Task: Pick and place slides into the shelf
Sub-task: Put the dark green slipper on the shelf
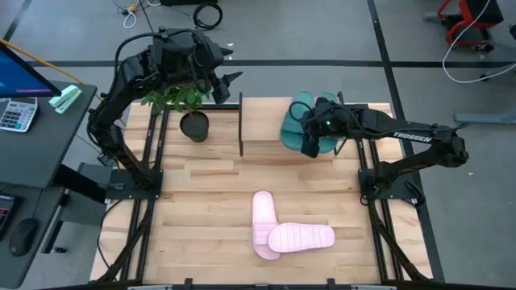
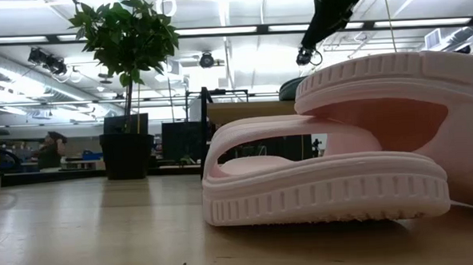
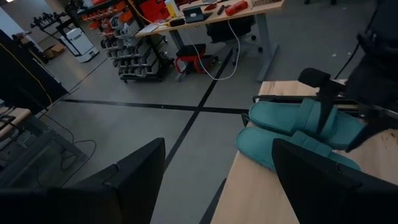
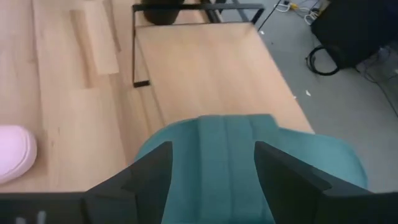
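- The right gripper is over the far right part of the shelf, directly above the two dark teal-green slides; in the right wrist view its jaws stand apart, one finger on either side of a teal-green slide's ribbed strap, the strap lying between them; whether the fingers press the foam or merely flank it cannot be told
- In the left wrist view the two teal-green slides lie side by side on the light plank of the shelf, touching or nearly so, with the right arm's dark body reaching in over them
- The left gripper is raised beyond the far left end of the shelf, near the leaves of the potted plant; its jaws are wide open with nothing between them; the teal-green slides are well apart from it, ahead of its open fingers
- The two pale pink slides lie on the tabletop in the near middle, well apart from both sets of jaws; one lies across the other, overlapping at one end
- In the low view the pink slides fill the foreground, the upper one resting tilted on the lower; the potted plant stands behind to the side; the right arm hangs down in the background above the shelf's top
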You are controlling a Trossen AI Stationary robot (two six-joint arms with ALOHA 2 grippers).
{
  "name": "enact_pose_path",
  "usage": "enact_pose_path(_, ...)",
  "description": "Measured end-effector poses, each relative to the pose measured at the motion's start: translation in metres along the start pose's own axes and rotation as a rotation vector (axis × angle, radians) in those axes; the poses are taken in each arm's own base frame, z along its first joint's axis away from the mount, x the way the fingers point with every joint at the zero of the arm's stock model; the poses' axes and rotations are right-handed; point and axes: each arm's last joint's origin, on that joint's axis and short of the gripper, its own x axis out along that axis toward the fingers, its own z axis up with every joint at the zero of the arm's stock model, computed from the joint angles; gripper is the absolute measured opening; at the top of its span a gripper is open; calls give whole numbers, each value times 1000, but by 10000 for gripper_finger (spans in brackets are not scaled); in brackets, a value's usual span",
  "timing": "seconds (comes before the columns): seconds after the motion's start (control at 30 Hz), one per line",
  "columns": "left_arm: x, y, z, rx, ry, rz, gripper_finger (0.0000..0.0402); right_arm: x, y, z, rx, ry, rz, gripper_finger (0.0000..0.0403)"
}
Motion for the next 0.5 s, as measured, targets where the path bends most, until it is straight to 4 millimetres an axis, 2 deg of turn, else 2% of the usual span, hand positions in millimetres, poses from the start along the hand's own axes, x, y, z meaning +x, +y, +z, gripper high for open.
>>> enact_pose_path(0.27,0,-1,-1,15,15,-5,298,16,21,-9,-4,54,23,211)
enact_pose_path(0.5,0,-1,-3,18,27,-9,298,39,42,-2,-20,28,124,129)
